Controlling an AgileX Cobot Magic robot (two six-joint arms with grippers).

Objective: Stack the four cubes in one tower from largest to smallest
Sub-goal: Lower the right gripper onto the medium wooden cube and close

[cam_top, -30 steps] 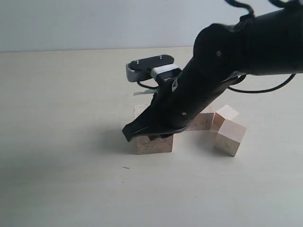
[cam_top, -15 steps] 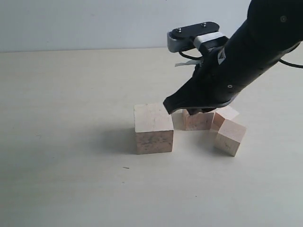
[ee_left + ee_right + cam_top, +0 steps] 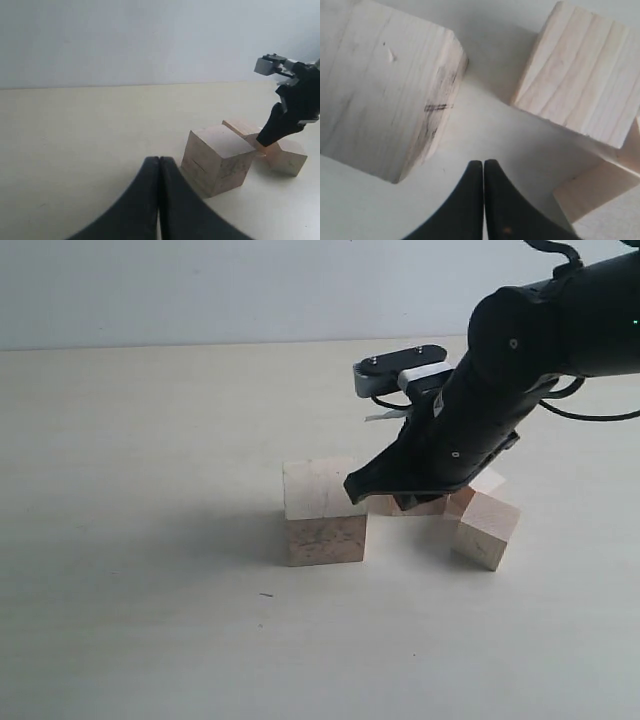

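Note:
Four pale wooden cubes lie apart on the table, none stacked. The largest cube stands left of the rest, dark mottled marks on its front. Just right of it is a mid-sized cube, partly hidden by my arm. Further right are another cube and a small tilted cube. My right gripper is shut and empty, hanging low over the gap between the largest cube and its neighbour. The left gripper is shut and empty, short of the largest cube.
The cubes rest on a plain cream table backed by a pale wall. The left arm is out of the exterior view. The right arm reaches in from the right, above the cluster of smaller cubes.
My right gripper left the top of the largest cube, swung up and to the right, then came down a little over the gap beside that cube. The cubes stayed put.

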